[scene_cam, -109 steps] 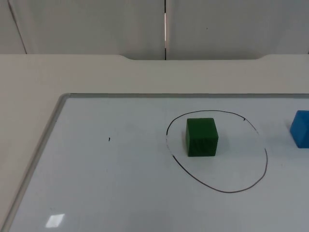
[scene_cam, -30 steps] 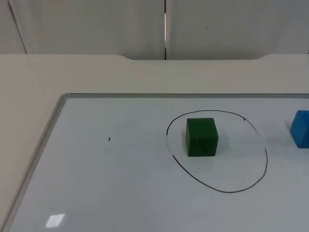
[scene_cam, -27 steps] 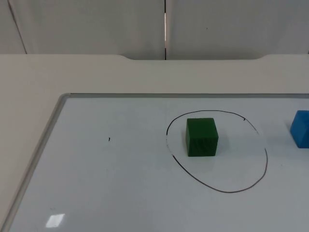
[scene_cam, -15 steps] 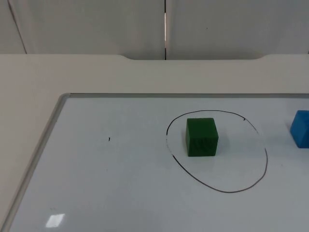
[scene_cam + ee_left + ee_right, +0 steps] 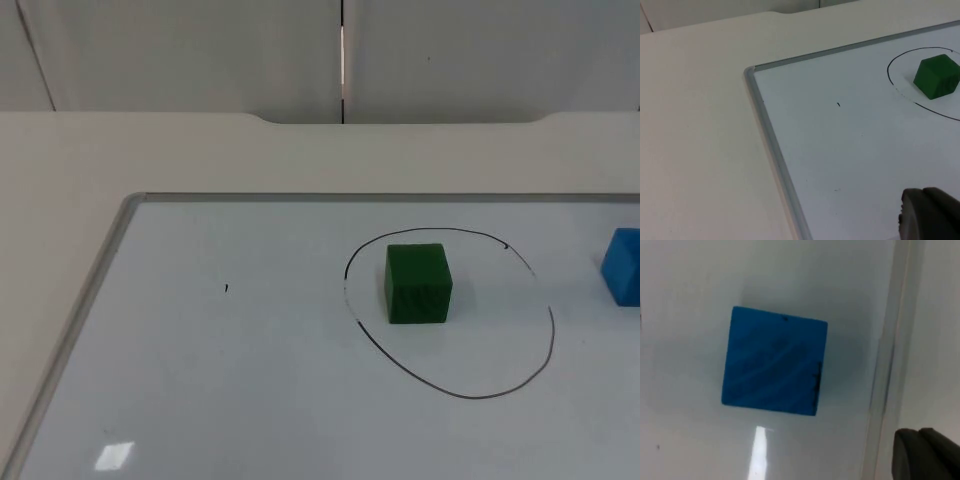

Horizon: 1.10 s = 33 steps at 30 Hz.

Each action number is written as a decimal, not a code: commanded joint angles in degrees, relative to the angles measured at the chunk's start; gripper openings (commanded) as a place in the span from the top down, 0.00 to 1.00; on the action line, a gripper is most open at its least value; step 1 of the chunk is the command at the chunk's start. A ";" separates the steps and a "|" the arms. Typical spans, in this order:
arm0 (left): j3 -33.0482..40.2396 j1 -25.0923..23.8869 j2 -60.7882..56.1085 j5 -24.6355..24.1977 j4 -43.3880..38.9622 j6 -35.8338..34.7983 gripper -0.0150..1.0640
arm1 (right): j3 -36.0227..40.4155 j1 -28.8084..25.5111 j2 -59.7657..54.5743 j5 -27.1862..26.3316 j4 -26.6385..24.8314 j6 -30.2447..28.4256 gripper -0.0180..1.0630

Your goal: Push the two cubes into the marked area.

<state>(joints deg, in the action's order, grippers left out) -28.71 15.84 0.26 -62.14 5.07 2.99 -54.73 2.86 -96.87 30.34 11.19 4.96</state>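
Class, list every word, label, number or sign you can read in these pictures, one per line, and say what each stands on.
None: no word, label, number or sign can be read.
The whiteboard bears only a hand-drawn black ring and a tiny black speck, not letters.
The green cube is unmarked.
The blue cube shows small dark specks, not writing.
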 commanded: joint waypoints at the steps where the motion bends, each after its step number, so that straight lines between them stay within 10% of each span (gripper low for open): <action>1: 0.32 -0.06 -0.26 0.48 -0.23 -0.41 0.99 | -0.35 -0.29 -0.87 -1.98 0.02 -0.30 0.98; 33: 0.32 -0.06 -0.26 0.48 -0.23 -0.41 0.99 | -9.49 -0.39 -16.86 -3.75 -4.59 -1.15 0.98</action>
<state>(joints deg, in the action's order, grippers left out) -28.71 15.84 0.26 -62.14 5.07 2.99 -63.95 2.86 -113.83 26.61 6.81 4.31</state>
